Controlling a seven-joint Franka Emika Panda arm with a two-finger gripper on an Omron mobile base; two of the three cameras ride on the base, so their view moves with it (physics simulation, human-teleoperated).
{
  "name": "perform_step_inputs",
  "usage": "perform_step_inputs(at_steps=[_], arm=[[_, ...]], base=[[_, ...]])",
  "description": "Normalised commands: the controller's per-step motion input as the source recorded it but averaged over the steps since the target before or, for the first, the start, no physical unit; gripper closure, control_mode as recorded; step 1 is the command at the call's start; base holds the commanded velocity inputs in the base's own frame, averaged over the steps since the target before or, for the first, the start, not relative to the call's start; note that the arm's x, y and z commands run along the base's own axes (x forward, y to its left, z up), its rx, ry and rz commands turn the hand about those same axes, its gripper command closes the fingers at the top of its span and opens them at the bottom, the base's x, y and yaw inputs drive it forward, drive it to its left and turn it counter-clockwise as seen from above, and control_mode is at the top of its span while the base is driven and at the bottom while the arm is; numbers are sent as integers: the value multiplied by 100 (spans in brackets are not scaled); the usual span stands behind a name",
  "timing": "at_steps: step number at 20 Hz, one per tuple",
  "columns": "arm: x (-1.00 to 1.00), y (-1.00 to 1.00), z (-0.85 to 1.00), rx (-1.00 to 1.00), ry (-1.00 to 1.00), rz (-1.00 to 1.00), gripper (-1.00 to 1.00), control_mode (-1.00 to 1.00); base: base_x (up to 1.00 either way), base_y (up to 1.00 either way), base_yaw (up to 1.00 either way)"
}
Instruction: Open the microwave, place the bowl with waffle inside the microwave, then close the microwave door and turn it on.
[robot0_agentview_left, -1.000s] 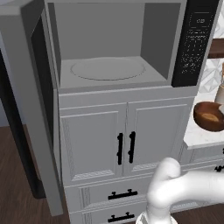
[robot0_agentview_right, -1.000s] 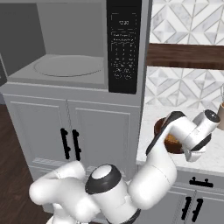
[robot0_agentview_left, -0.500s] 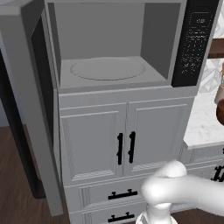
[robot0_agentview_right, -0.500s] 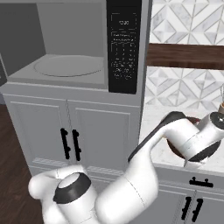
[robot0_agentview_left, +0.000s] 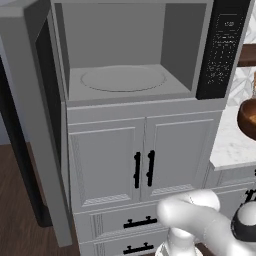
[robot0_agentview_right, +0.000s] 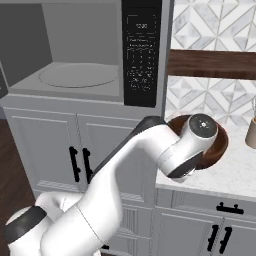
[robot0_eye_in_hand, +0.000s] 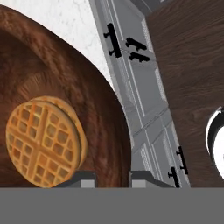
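In the left base view, the microwave (robot0_agentview_left: 125, 55) fills the upper middle of the frame with its cavity exposed, the round turntable (robot0_agentview_left: 122, 78) lying flat on the grey floor. The microwave door (robot0_agentview_left: 35, 130) stands swung out at the left edge, seen nearly edge-on. The black keypad panel (robot0_agentview_left: 222, 47) runs down the upper right. Below are two grey cabinet doors (robot0_agentview_left: 142, 162) with short black handles side by side. At the right edge, a sliver of the bowl with waffle (robot0_agentview_left: 248, 120) is held above the white marble counter (robot0_agentview_left: 230, 145). The white arm (robot0_agentview_left: 200, 225) curves across the lower right.

In the right base view, the microwave cavity is at upper left and the keypad stands at top centre. The arm rises from lower left and bends to the right, its wrist lying over the bowl at centre right (much of the bowl is hidden behind it). The bowl is held above the counter, below a dark wooden shelf (robot0_agentview_right: 212, 64). A pale beige jar (robot0_agentview_right: 251, 131) shows at the right edge.

In the hand view, the bowl takes up the left half, with a round golden waffle (robot0_eye_in_hand: 43, 142) at lower left. The gripper (robot0_eye_in_hand: 113, 178) has its two fingertips apart, one inside the bowl's wall and one outside, straddling the rim; they hold the bowl up by it.
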Motion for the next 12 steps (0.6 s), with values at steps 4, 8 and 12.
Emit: perform_step_inputs(at_steps=[4, 8, 12], arm=[[-9, 77, 69, 0, -1, 0, 100, -100], [-14, 81, 47, 0, 0, 0, 100, -100], [-33, 64, 34, 0, 0, 0, 100, -100]], base=[[0, 0, 0], [0, 0, 0], [0, 0, 0]])
